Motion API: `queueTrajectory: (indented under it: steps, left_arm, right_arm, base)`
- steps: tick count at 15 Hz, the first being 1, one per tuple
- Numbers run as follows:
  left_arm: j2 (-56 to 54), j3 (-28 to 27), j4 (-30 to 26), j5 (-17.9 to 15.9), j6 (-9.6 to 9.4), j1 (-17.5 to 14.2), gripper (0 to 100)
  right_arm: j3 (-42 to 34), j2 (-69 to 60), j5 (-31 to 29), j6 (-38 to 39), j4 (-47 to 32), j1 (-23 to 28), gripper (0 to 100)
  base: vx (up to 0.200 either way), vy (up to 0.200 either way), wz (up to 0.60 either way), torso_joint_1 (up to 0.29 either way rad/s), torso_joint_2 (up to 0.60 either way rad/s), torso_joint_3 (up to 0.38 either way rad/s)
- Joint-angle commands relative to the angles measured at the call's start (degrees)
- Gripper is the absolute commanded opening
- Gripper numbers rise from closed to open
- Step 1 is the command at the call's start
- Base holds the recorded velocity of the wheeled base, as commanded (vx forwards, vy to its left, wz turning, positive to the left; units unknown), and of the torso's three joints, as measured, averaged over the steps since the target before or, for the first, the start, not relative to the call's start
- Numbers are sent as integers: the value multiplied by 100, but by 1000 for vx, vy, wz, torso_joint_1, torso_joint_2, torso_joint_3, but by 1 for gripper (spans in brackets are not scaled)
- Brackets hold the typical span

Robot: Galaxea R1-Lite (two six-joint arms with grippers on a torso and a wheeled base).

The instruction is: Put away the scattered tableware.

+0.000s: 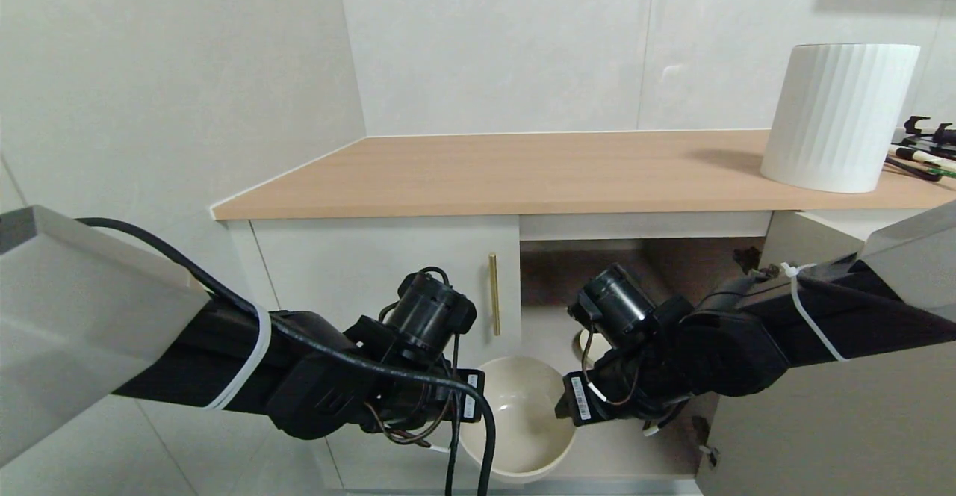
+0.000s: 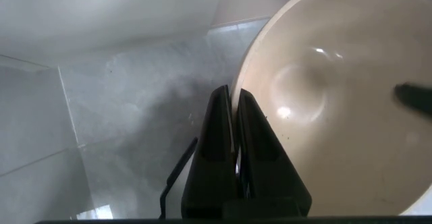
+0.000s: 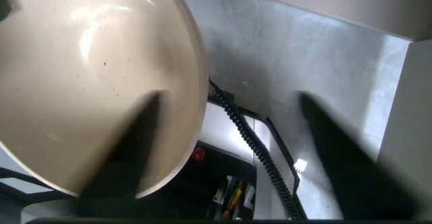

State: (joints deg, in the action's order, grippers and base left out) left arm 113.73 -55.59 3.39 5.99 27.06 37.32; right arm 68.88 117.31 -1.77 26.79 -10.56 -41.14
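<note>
1. Left gripper [image 1: 469,400] first, from the head view: it's clamped on the left rim of the cream bowl [image 1: 519,421], so it looks like the one carrying it. The right gripper [image 1: 565,405] sits right at the opposite rim. The bowl is mouth-up, low between the two arms, just in front of the open cabinet [image 1: 635,272] under the wooden countertop [image 1: 523,167]. The shut door with the gold handle [image 1: 493,293] is on the left of that opening, and a white ribbed container [image 1: 844,115] stands on the counter, well apart from all this.
2. Left wrist view: the fingers are squeezed almost together with the bowl's rim pinched between them, one inside and one outside; solid-looking grip. Grey floor tiles [image 2: 115,116] show underneath, so the bowl isn't resting on a shelf.
3. Right wrist view: the jaws are spread wide and hold nothing. One finger hangs over the bowl's inside and the other is well outside, with the rim between them; can't tell if either actually touches it.
4. Progress, my guess: the bowl is picked up and brought to the cabinet mouth, but it's not inside yet. What's left is sliding it onto the cabinet floor and letting go; I can't see any other loose tableware from here, so no idea how many pieces remain.
</note>
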Motion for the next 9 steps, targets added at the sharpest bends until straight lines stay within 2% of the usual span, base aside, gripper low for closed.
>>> queueTrajectory:
  steps: [1, 7, 8, 9]
  left_arm:
    - [-8, 4, 4, -1, 1, 13, 0]
    - [-17, 4, 4, 8, 1, 4, 0]
    - [-17, 4, -5, 8, 1, 13, 100]
    - [-26, 4, 4, -1, 1, 13, 100]
  right_arm:
    - [3, 11, 1, 1, 1, 1, 0]
    - [-6, 11, 1, 1, -8, 1, 0]
    - [-15, 11, 1, 1, -8, 1, 0]
    - [-15, 11, -8, 1, -8, 1, 0]
  base:
    - [0, 0, 0, 0, 0, 0]
    - [0, 0, 0, 0, 0, 0]
    - [0, 0, 0, 0, 0, 0]
    - [0, 0, 0, 0, 0, 0]
